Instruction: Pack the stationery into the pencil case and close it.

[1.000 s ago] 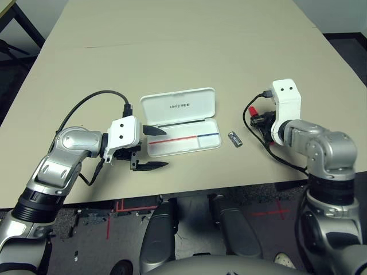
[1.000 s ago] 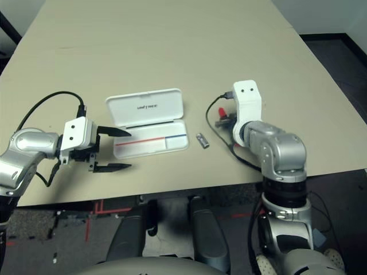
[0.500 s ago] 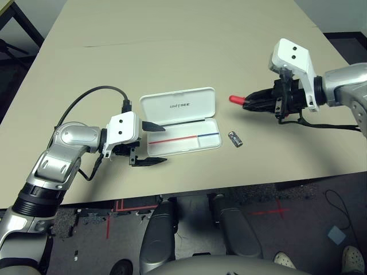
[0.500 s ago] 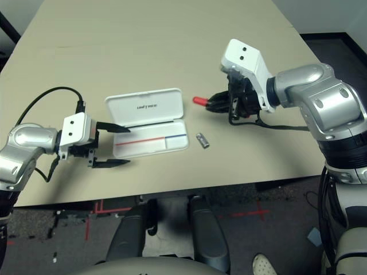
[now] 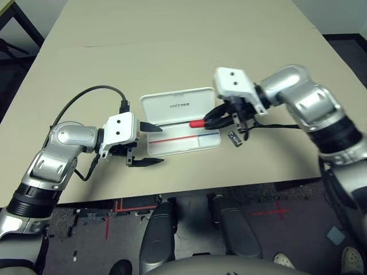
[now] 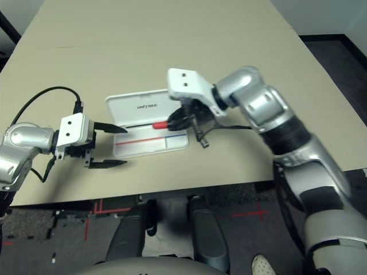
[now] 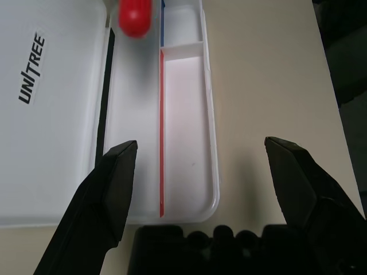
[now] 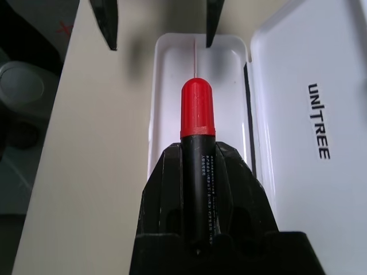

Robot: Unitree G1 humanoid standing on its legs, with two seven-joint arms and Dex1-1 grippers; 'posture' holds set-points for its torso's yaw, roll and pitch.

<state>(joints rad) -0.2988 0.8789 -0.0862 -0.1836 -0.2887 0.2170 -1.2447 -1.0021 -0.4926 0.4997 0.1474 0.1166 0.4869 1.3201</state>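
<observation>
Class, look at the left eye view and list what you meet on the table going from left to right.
Left gripper, open → pencil case, lid open → marker with red cap, held over the case → right gripper, shut on the marker → small dark-grey piece on the table.

Two arms of rounded, brushed-silver segments with black bands at the joints end in boxy white wrist housings, the right housing point(image 5: 232, 82) marked by two small dark screw holes on its top face and the left housing point(image 5: 120, 127) by two on its top face as well. A black cable point(image 5: 86, 98) loops from the left housing back along the silver forearm, and another black cable point(image 5: 275, 126) trails from the right wrist. Each gripper has jaws of two slim, tapering matte-black fingers point(image 7: 114, 183) set in a ribbed black base.
</observation>
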